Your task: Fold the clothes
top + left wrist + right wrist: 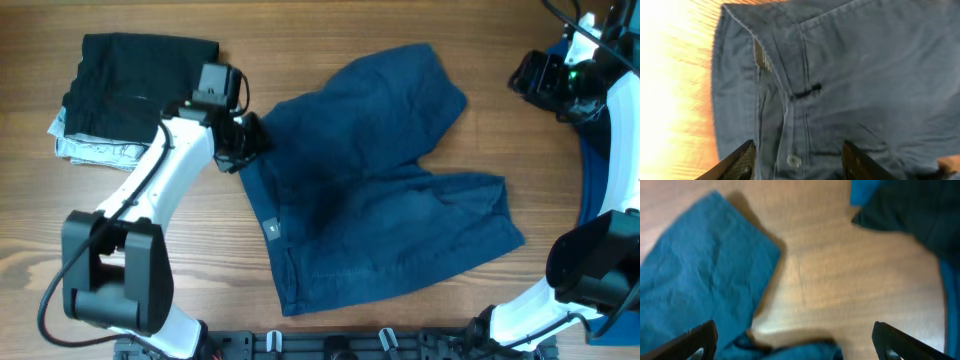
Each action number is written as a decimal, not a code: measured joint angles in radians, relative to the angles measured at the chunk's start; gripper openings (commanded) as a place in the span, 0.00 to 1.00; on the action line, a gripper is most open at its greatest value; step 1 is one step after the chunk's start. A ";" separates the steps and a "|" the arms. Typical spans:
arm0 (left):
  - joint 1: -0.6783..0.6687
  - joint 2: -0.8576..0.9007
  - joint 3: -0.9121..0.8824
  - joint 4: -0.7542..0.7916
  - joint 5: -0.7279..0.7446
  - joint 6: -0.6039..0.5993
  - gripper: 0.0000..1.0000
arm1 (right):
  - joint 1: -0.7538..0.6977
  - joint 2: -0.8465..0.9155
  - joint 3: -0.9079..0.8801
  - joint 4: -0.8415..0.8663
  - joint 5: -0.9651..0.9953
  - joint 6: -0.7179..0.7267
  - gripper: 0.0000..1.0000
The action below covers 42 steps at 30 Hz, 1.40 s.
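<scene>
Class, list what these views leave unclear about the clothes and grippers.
- Overhead: the left gripper hides its own fingertips, so contact with the navy trousers is unclear.
- Overhead: the pale garment is mostly covered by the black garment.
- Right wrist: blurred, and the dark shape at top right is cut off by the edge.
- Left wrist: the table is washed out by glare.

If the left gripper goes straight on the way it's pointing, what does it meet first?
The left gripper would probably meet the navy trousers first, near their button, though depth is unclear.
</scene>
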<state>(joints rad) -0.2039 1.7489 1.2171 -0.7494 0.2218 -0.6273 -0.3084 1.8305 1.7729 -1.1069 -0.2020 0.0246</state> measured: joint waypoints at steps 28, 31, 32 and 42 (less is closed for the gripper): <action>-0.001 0.086 -0.198 0.670 -0.106 0.050 0.04 | 0.000 0.000 0.000 0.113 0.000 0.000 1.00; -0.003 0.087 -0.199 0.796 -0.106 0.076 0.04 | 0.000 0.000 0.000 0.114 0.000 0.000 1.00; -0.003 0.087 -0.199 0.833 -0.106 0.083 0.04 | 0.000 0.000 0.000 0.113 0.000 0.000 1.00; -0.004 0.217 -0.197 1.246 -0.114 0.103 0.04 | 0.000 0.000 0.000 0.115 0.000 0.000 1.00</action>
<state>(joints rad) -0.2077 1.9663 1.0199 0.4969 0.1078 -0.5243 -0.3080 1.8305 1.7729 -0.9920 -0.2024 0.0246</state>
